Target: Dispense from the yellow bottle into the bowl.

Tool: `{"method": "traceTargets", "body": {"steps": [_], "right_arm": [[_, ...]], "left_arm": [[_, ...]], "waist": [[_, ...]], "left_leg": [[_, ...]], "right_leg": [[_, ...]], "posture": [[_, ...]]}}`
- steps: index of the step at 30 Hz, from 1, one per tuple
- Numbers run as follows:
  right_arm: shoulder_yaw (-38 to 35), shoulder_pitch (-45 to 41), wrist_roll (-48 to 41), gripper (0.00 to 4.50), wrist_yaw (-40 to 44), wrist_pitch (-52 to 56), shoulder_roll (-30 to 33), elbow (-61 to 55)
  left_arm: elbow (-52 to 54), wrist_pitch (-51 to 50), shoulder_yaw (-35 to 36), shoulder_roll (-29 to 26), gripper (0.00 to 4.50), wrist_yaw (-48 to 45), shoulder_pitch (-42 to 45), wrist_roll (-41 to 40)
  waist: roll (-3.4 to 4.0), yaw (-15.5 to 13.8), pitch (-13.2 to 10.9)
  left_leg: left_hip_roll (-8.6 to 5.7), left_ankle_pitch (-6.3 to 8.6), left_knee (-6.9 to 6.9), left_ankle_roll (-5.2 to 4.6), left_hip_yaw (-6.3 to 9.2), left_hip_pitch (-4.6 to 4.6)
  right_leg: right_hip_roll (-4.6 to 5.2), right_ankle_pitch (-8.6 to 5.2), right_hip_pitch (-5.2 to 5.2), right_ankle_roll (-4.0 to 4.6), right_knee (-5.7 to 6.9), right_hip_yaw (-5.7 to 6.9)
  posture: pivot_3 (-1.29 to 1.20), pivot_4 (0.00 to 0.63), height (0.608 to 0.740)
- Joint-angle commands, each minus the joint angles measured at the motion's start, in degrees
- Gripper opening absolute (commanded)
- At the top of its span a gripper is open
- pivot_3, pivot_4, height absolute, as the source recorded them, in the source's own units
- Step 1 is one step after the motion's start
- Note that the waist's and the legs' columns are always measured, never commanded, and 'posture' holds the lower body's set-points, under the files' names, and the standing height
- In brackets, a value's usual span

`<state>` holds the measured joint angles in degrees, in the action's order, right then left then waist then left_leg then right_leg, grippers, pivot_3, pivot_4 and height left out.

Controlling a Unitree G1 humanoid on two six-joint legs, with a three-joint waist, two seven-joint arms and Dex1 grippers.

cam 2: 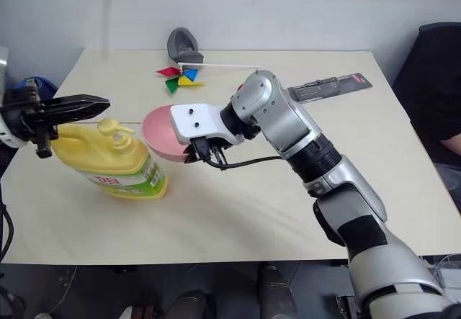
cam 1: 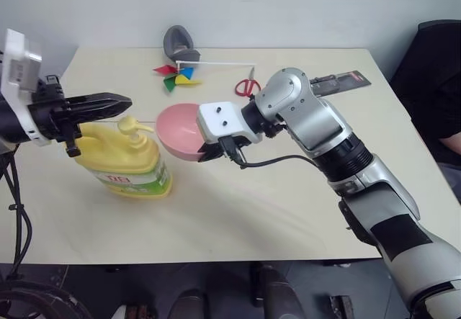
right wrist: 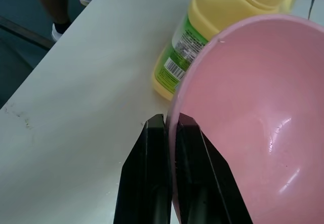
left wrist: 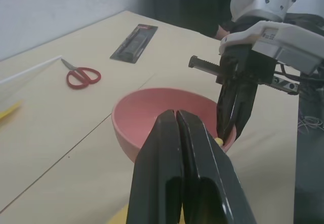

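The yellow bottle [cam 1: 126, 164] stood upright on the table [cam 1: 288, 204], its pump nozzle [cam 1: 132, 125] pointing toward the bowl [cam 1: 180, 130]. The pink bowl was held tipped just beside the bottle, its open side turned toward the nozzle and its rim close to the pump top.

The right gripper [right wrist: 169, 133] was clamped on the bowl's rim, one black finger on the outside of the wall and the other inside, as the right wrist view made plain. Beyond those fingers in that view lay the bottle's green-white label [right wrist: 174, 62], just past the bowl's edge.

The left gripper [cam 1: 115, 104] hung level above the pump nozzle, its two fingers pressed together with nothing between them. Whether they touched the pump top could not be told. Looking along those closed fingers [left wrist: 167, 168] in the left wrist view, the bowl sat directly ahead, with the right gripper pinching its right-hand rim.

Farther from both grippers, past the bowl, a pair of red-handled scissors [cam 1: 248, 86] lay flat on the table, and a coloured pinwheel [cam 1: 177, 75] on a white stick lay near it. A grey object [cam 1: 178, 43] rested at the table's far edge behind the pinwheel. A dark flat package [cam 1: 342, 81] lay well beyond the right arm. A person in dark clothing [cam 1: 436, 96] sat at the table's side.
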<state>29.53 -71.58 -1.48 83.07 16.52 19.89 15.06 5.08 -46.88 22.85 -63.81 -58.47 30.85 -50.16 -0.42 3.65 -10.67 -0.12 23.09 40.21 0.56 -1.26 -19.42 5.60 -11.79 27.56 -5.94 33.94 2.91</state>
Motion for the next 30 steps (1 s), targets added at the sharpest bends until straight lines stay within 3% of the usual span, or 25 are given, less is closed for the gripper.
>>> {"method": "traceTargets", "body": {"steps": [1,7,14,30], "right_arm": [[-0.65,-2.23,-0.46,0.0,1.99,-0.62,-0.02,-1.73],[-1.14,-2.67,-0.77,0.0,2.66,0.22,-0.81,-2.13],[-1.31,-2.6,-0.89,0.0,3.26,1.17,-0.48,-3.07],[-1.22,-4.5,-0.6,0.0,2.71,-0.03,-1.4,-2.19]], "left_arm": [[3.41,0.13,2.95,-1.08,0.05,-0.74,-1.53,-0.42],[3.88,5.59,-0.47,-0.45,0.05,-2.56,-5.23,5.8],[1.72,7.63,-3.12,1.19,0.05,-2.63,-2.36,7.3],[3.76,-0.65,-2.94,2.81,0.05,1.54,-3.51,4.51]], "waist": [[0.0,-0.1,0.0],[0.0,-0.22,0.0],[0.0,-0.41,0.0],[-0.01,-0.43,0.01]], "left_leg": [[0.0,0.0,0.0,0.0,0.0,0.0],[0.0,0.0,0.03,0.01,0.0,0.01],[-0.01,0.0,0.1,0.01,-0.01,0.06],[0.0,0.0,0.28,0.01,0.01,0.15]], "right_leg": [[0.0,0.0,0.0,0.0,0.0,0.0],[0.01,0.01,-0.01,0.01,0.02,0.01],[0.02,0.03,-0.07,0.05,0.07,0.02],[0.04,0.04,-0.13,0.08,0.24,-0.01]], "posture": [[0.0,0.15,0.74],[0.0,0.15,0.74],[0.0,0.15,0.74],[0.0,0.15,0.74]]}}
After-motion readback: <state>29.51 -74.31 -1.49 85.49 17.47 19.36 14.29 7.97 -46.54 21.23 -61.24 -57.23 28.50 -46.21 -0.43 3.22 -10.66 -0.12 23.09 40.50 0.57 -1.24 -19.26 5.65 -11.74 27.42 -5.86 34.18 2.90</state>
